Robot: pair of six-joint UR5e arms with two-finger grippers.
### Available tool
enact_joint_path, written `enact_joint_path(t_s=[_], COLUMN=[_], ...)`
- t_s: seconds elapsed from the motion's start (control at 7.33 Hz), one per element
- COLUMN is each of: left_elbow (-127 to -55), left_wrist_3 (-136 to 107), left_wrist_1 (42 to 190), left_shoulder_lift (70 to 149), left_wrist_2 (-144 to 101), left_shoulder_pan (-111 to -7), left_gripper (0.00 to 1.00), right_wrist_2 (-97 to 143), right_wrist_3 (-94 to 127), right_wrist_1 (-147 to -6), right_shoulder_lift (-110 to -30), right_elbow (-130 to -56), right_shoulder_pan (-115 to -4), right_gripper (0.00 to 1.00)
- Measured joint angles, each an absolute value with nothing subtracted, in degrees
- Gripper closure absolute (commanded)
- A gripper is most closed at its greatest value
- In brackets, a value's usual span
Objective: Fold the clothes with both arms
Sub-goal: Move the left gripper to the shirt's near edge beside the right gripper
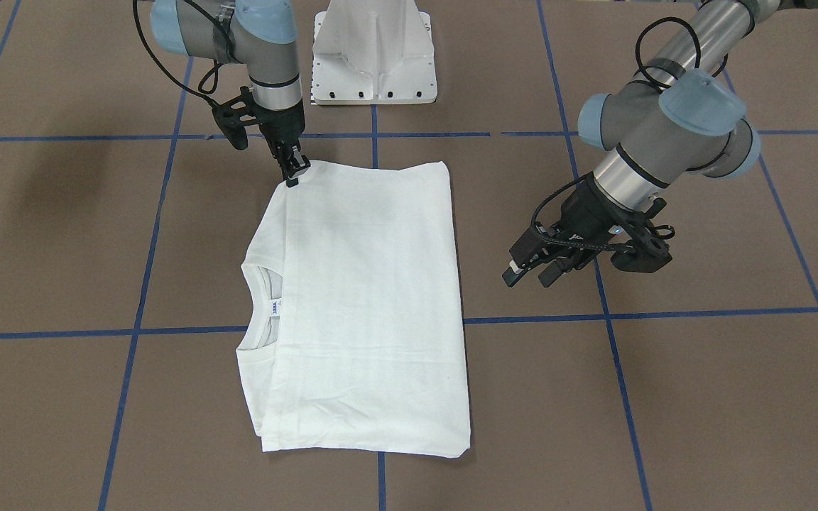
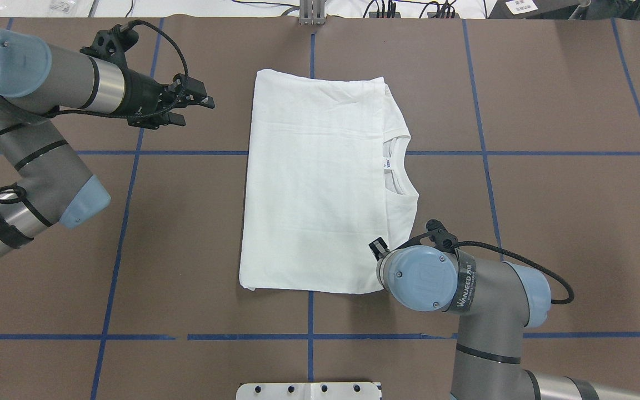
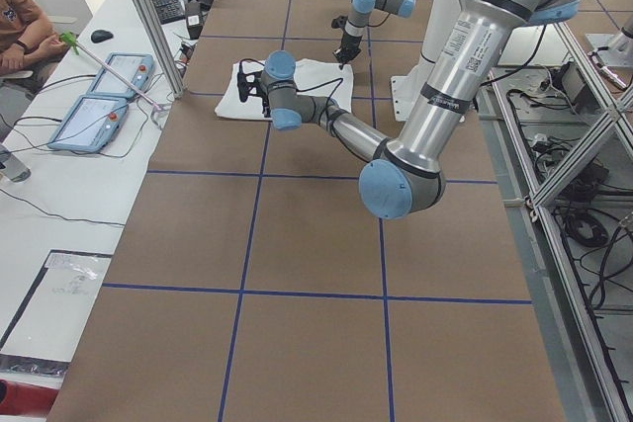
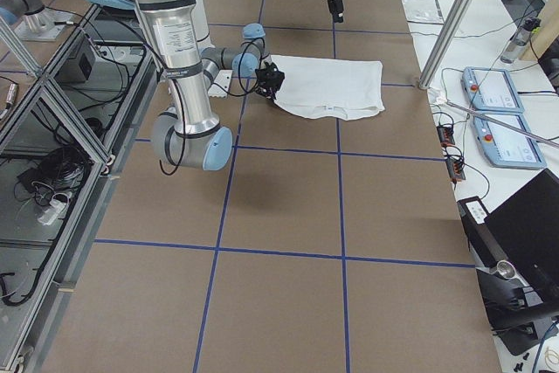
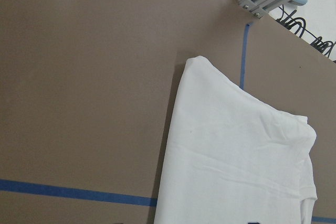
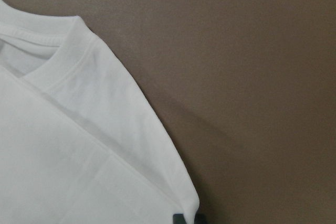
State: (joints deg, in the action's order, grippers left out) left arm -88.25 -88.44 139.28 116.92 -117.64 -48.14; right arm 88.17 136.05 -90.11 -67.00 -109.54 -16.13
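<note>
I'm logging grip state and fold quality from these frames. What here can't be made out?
- Right gripper jaws: overhead, hidden beneath its own wrist; front-facing, they can be seen pinching the T-shirt corner.
- Neck label print: too small in every view.
- Left gripper fingertip over the shirt: left wrist view, cut off by the bottom edge.

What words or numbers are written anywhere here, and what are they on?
"WANJEED", then characters too small to read: on the black band round the right arm.
Blue print on the neck label of the T-shirt: too small to read.
Sticker on the left arm: too small to read.
</note>
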Motion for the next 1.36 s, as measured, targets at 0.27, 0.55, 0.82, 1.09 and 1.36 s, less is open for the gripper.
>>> enact_joint_path(t_s=[0.27,0.55,0.82,1.09,1.36], left_elbow=[-90.34,-96.68,-101.65,-103.35,-105.17], left_wrist_3=[-95.41,-103.39,-107.78,-109.76,-110.66], left_wrist_1=[139.18,136.72,129.26,124.79,119.53], left_shoulder_lift=[116.53,113.78,111.99,110.56,110.25], left_wrist_2=[-114.53,-106.78,-97.58,-94.35,-93.60], left_shoulder_pan=[-42.97,-33.02,-22.85,-18.94,-16.90], left_gripper=[0.17,0.18,0.18,0.18,0.24], right_wrist_2=[88.36,88.41,88.36,88.33,88.33], right_wrist_3=[135.98,135.97,135.97,136.02,136.03], right_wrist_1=[-90.79,-90.87,-90.88,-90.88,-90.88], right_shoulder_lift=[-67.35,-67.70,-67.75,-67.76,-67.69], right_elbow=[-110.42,-110.99,-111.14,-111.18,-111.18], right_shoulder_pan=[-16.18,-16.27,-16.27,-16.26,-16.26], right_gripper=[1.00,1.00,1.00,1.00,1.00])
